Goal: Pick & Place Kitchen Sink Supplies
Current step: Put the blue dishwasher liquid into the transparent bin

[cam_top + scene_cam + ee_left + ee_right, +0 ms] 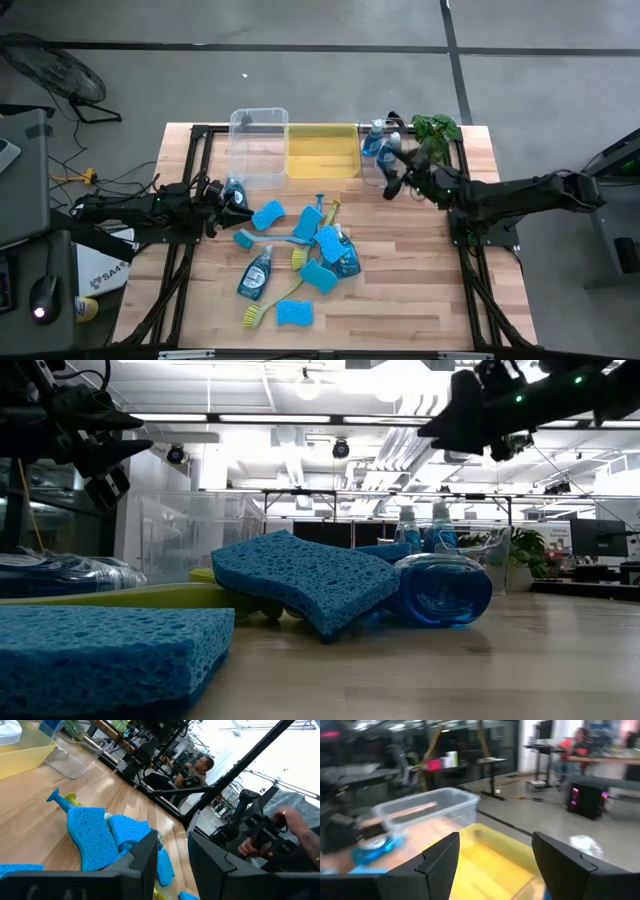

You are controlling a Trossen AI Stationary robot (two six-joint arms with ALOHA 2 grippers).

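Observation:
The sink supplies lie heaped at the table's middle: blue sponges (268, 215) (294, 313) (300, 582), soap bottles on their sides (255, 273) (345, 258) (440, 590), and blue (310, 222) and yellow-green (270, 305) brushes. Two more bottles (374, 139) (408, 525) stand upright by the yellow bin's right wall. My left gripper (240, 205) (172, 845) hovers level at the heap's left, open by a narrow gap, with a bottle (234, 187) lying beside it. My right gripper (390, 175) (495, 845) hangs open above the table, just right of the yellow bin, holding nothing.
A clear bin (258, 145) and a yellow bin (322, 152) stand side by side at the far edge. A green plant (437, 128) sits at the far right corner, behind my right gripper. Bare wood lies to the right of the heap.

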